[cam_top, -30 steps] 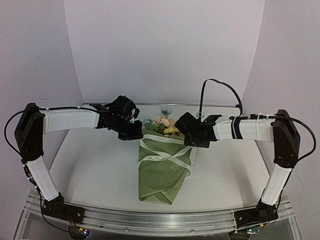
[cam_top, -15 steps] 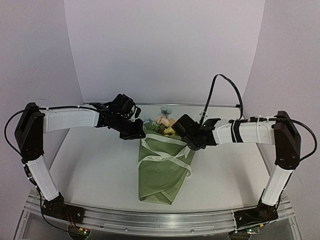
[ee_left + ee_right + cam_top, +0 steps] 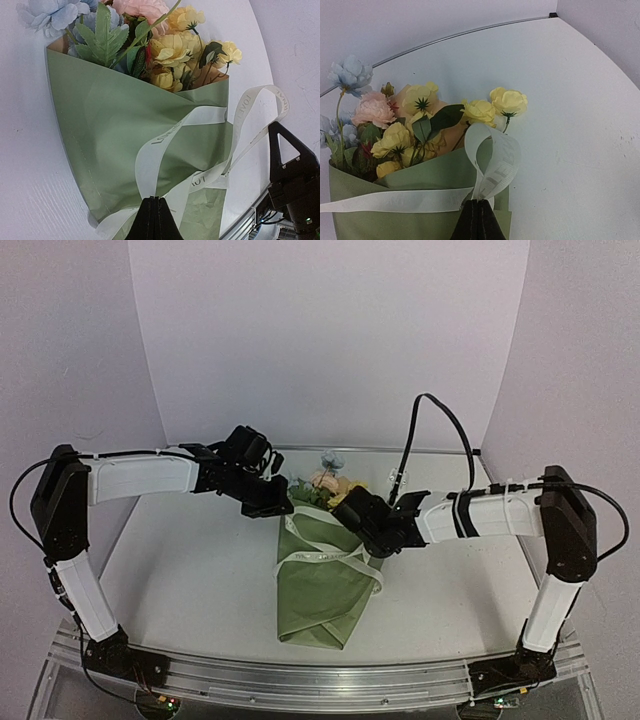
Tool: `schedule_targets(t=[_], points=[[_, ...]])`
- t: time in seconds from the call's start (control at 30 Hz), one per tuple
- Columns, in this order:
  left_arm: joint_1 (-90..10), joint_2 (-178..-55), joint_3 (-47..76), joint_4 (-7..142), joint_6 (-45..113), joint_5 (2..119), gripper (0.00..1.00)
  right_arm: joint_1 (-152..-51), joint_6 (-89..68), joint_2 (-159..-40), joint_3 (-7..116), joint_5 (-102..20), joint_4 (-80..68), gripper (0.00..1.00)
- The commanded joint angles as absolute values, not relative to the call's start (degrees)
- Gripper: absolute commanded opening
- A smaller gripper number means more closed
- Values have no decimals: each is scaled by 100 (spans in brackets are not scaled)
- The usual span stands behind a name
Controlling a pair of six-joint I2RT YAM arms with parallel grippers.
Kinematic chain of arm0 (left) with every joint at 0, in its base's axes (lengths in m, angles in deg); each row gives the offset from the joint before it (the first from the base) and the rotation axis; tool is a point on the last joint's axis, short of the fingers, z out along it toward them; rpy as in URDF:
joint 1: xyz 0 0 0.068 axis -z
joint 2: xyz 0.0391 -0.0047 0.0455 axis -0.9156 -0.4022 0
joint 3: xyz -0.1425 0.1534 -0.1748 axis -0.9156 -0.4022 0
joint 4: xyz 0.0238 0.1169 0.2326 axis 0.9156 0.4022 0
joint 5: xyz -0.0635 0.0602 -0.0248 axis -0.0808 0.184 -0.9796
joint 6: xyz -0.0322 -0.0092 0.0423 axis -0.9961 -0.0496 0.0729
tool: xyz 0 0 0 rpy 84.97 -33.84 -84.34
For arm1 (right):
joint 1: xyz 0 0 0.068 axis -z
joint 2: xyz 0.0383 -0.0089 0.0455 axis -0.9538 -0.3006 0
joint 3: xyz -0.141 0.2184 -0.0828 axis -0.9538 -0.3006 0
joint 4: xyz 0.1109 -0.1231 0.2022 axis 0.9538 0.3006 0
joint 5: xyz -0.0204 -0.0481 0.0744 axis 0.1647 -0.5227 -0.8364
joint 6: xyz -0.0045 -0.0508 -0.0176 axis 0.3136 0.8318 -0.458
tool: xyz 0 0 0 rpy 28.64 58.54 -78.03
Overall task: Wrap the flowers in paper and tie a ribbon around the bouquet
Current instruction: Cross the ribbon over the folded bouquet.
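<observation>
Right hand (image 3: 348, 510) has swung in from the right and now sits over the upper right of the bouquet (image 3: 322, 590), bringing its ribbon (image 3: 322, 556) end leftward with it. The left hand (image 3: 278, 508) has hardly budged at the far left corner of the rim. Wrapping looks done: the paper (image 3: 100, 115) is folded into a cone lying mid-table (image 3: 180, 580), narrow end near, with the flowers (image 3: 420, 100) poking out at the far end. So we're into the tie. Both hands are apart, each pinching ribbon. The right wrist view shows a loop curling up out of that hand's closed fingers (image 3: 477, 220), with a flat band running off left across the paper. The left wrist view shows the strands crossing over the cone and gathering under its fingertips (image 3: 154, 220). The ribbon lies slack and rather high on the cone, and no knot is visible yet. Next, I'd say, the ends must cross and one pass under the other, then both hands pull apart steadily without dragging the paper open.
</observation>
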State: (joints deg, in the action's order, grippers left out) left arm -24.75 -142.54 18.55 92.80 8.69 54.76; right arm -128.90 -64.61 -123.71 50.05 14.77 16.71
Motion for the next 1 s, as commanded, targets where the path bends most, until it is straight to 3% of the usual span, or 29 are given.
schedule_targets(t=[0.0, 0.97], points=[[-2515, -14273, 2117, 9121, 808, 5392, 0, -12989, -6532, -12370, 4778, 1907, 1651, 0], [-2524, -14291, 2100, 9054, 741, 5275, 0, -13168, -7035, -12603, 4864, 2261, 2030, 0]])
